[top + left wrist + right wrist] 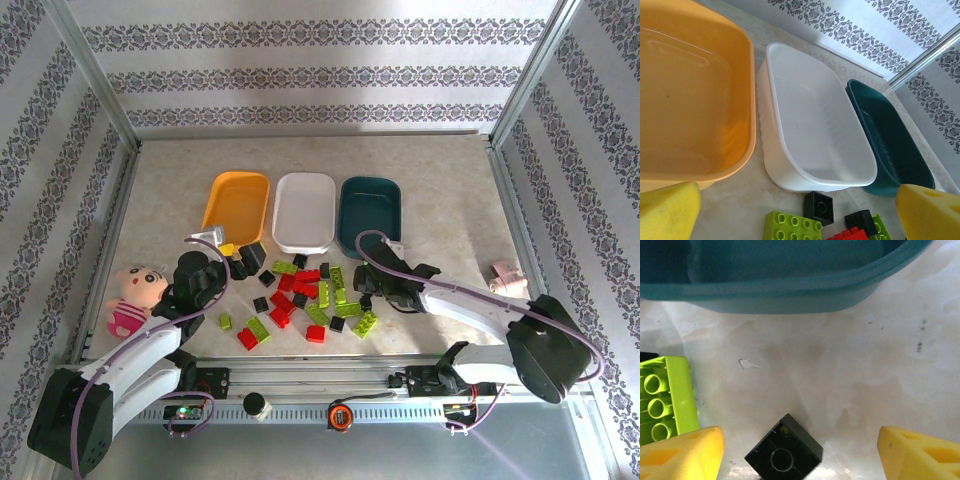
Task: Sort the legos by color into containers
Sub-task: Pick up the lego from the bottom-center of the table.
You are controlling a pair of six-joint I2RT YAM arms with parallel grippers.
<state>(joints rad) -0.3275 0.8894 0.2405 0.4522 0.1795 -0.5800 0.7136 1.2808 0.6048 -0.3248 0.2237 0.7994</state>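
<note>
Three containers stand side by side at the back: an orange-yellow tray (236,203), a white tray (304,210) and a dark teal tray (371,208). Red, lime green and black legos (300,295) lie scattered on the table in front of them. My left gripper (240,260) hovers open at the pile's left edge, facing the white tray (815,130); a black brick (818,206) and a lime brick (792,226) lie below it. My right gripper (800,460) is open just before the teal tray (790,285), with a loose black brick (783,456) on the table between its fingers.
A pink-and-cream doll (135,290) lies at the left, a small pink object (508,278) at the right. The metal piece (208,236) by the orange tray is part of my left gripper. Patterned walls close in three sides. A lime brick (665,397) lies beside my right gripper's left finger.
</note>
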